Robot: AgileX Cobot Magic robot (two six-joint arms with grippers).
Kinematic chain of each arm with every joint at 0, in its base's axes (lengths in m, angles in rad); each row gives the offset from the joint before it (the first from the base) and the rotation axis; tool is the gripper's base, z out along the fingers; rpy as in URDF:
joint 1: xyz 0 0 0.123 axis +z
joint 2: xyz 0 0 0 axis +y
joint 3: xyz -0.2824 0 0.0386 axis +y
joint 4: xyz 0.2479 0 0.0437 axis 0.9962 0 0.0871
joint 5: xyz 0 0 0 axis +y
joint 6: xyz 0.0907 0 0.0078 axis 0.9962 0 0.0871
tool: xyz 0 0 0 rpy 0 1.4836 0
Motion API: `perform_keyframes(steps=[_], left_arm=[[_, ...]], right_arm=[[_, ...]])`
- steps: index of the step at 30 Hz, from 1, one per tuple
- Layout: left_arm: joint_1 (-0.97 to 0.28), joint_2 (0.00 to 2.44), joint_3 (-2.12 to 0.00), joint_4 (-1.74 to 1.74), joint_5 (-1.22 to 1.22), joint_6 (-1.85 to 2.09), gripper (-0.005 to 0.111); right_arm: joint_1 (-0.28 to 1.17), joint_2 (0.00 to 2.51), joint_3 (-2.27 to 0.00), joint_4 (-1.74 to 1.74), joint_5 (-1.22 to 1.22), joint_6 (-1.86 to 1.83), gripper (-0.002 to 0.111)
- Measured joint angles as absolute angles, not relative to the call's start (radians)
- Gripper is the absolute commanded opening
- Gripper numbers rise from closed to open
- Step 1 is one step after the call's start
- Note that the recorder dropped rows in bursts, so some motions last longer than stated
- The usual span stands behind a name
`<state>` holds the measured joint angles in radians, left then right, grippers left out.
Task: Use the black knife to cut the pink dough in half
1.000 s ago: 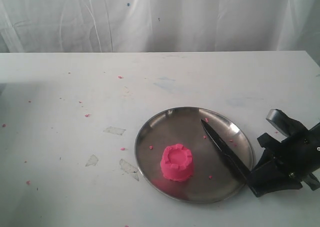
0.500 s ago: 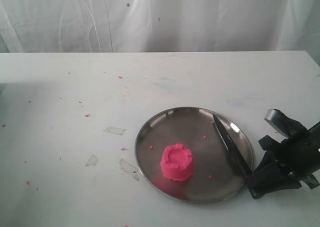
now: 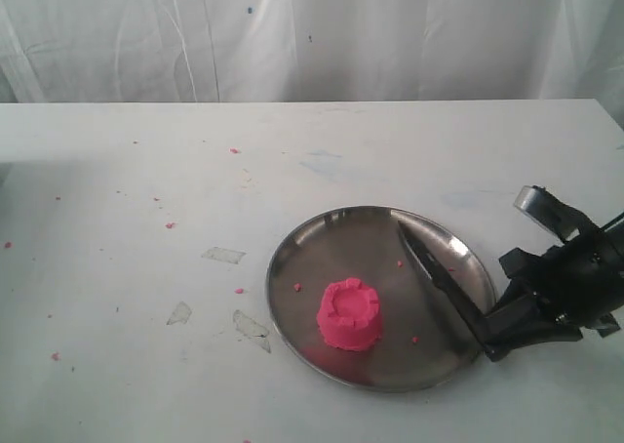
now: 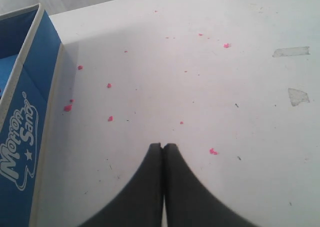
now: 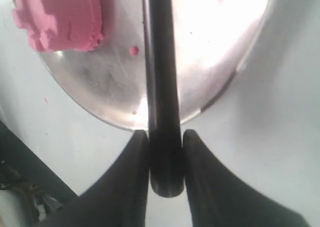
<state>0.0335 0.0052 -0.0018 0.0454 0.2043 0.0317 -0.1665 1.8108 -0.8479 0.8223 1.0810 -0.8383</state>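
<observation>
The pink dough, a castle-shaped lump with a notched rim, stands whole on the round steel plate. The black knife lies over the plate's right side, its point toward the far rim and clear of the dough. My right gripper is shut on the knife's handle at the plate's right edge. My left gripper is shut on nothing above bare table, and it does not show in the exterior view.
Pink crumbs dot the white table and the plate. Scraps of clear tape lie left of the plate. A blue box stands beside the left gripper. White cloth hangs behind the table.
The knife's blade has swung over the plate, first to the right, then back left toward the dough. My right gripper shifted slightly up. The plate and dough nudged a little to the right.
</observation>
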Motion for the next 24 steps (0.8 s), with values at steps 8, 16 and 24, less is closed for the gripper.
perform_keyframes(steps=[8, 16, 24], left_arm=[[0.033, 0.005, -0.002, 0.045, 0.204, 0.032, 0.0], [0.033, 0.005, -0.002, 0.045, 0.204, 0.032, 0.0], [0.033, 0.005, -0.002, 0.045, 0.204, 0.032, 0.0]], right_arm=[[-0.095, 1.764, -0.848, 0.826, 1.041, -0.842, 0.0], [-0.089, 1.751, -0.848, 0.828, 0.994, -0.842, 0.0], [-0.084, 1.603, -0.846, 0.828, 0.918, -0.845, 0.0]])
